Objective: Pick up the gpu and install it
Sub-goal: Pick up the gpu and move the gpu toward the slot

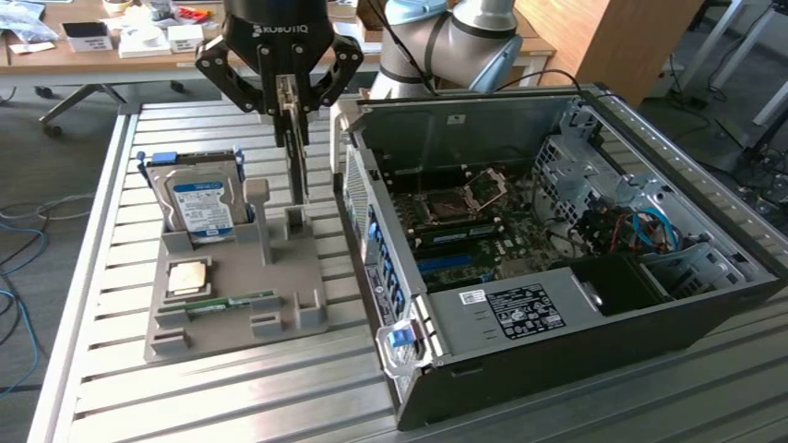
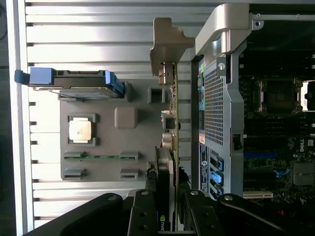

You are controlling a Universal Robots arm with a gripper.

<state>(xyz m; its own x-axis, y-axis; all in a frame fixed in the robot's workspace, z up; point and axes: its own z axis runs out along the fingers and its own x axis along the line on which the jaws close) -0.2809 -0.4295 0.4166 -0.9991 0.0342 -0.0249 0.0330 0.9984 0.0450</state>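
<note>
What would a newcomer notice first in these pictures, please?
The claw, shut on the thin gpu, holds it upright over the grey tray. On the exterior view's right, an open case bares its motherboard. A blue-labelled drive stands in the tray at the exterior view's left.

Arm [image 1: 474,46]: grey-silver tube sections with light-blue joint caps and a black cable [image 1: 394,41] alongside. Gripper [image 1: 291,111]: all black, with white ROBOTIQ lettering [image 1: 280,29] on the body and a two-finger bar linkage that makes a diamond outline. Wrist view: fingers [image 2: 143,216] are matte black, with silver pivot pins [image 2: 141,192] at the link joints.
</note>
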